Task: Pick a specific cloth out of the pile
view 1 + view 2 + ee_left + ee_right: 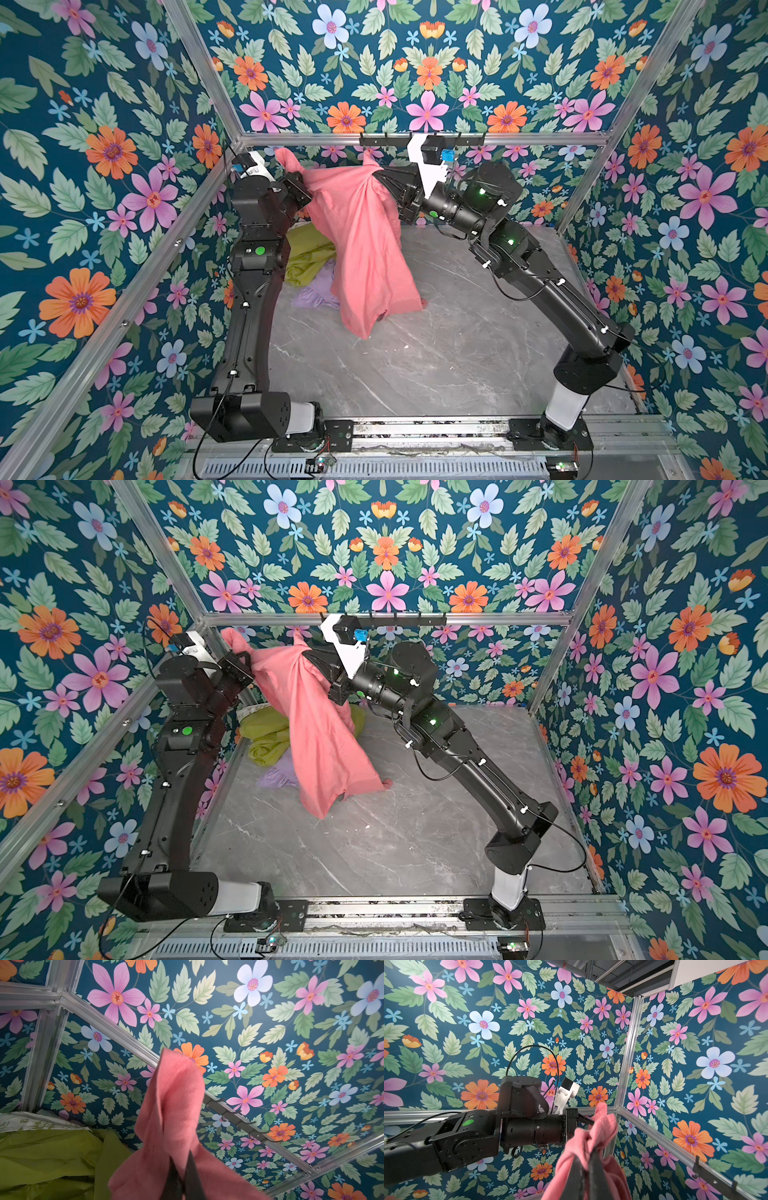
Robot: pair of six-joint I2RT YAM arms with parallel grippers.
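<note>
Left gripper (pixel 301 183) and right gripper (pixel 380 175) are each clamping the cloth (pixel 361 237) aloft; it is hanging over the pile (pixel 308 272), partly screening the olive cloth (pixel 309 251) and lavender cloth (pixel 315 293).

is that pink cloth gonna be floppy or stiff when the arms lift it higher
Likely very floppy: the cloth sags in deep folds between the left gripper and right gripper. Probably light for its size, since two small pinches carry it. It might slip if tugged; each grip catches only a bunched edge.
</note>
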